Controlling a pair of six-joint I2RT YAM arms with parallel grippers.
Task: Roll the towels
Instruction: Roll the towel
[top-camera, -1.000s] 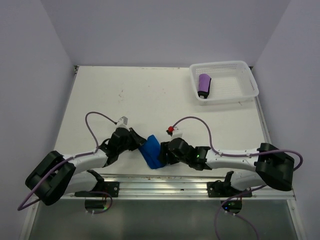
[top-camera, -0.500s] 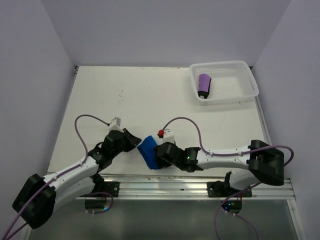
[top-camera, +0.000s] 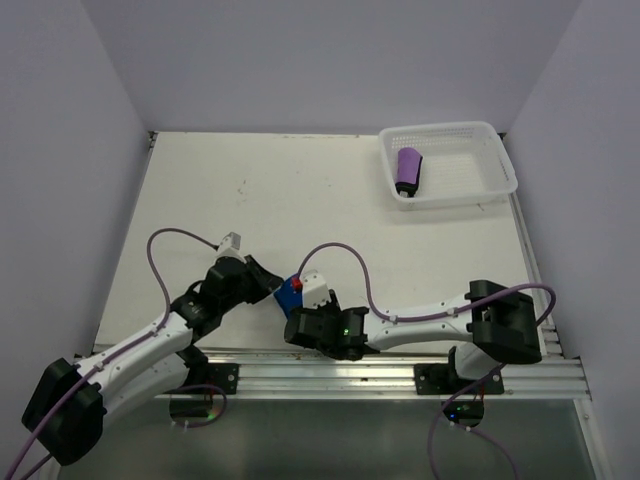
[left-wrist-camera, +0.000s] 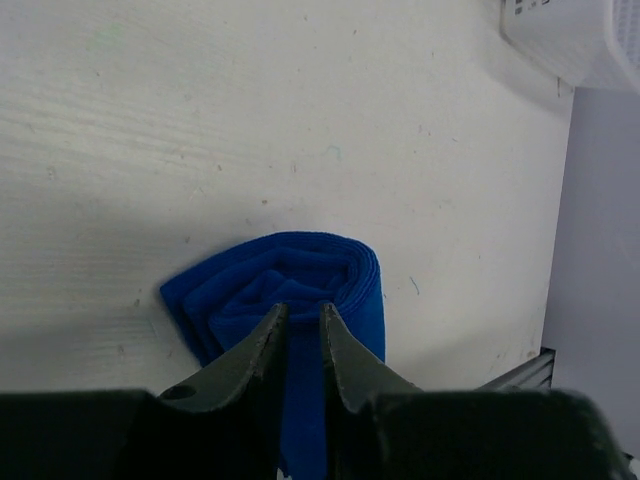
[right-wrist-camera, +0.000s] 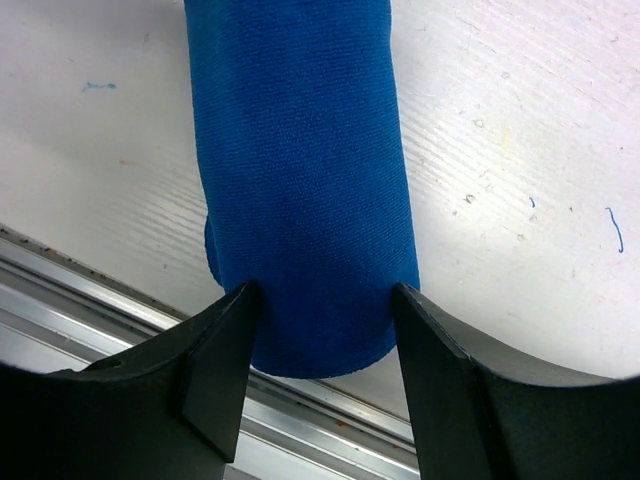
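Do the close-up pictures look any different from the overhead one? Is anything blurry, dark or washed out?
Top external: soft, even light, sharp throughout, with only a faint shadow by the white basket. Left wrist: the blue towel is sharp, and the fingers near the lens are dark and unlit. Right wrist: the towel's weave is crisp, and the table is glaring white at upper right.

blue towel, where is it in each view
Top external: blue towel low centre, only a sliver showing.
Left wrist: lower centre, rolled end toward camera.
Right wrist: centre, running top to bottom.
Shared landmark: the white table under it.
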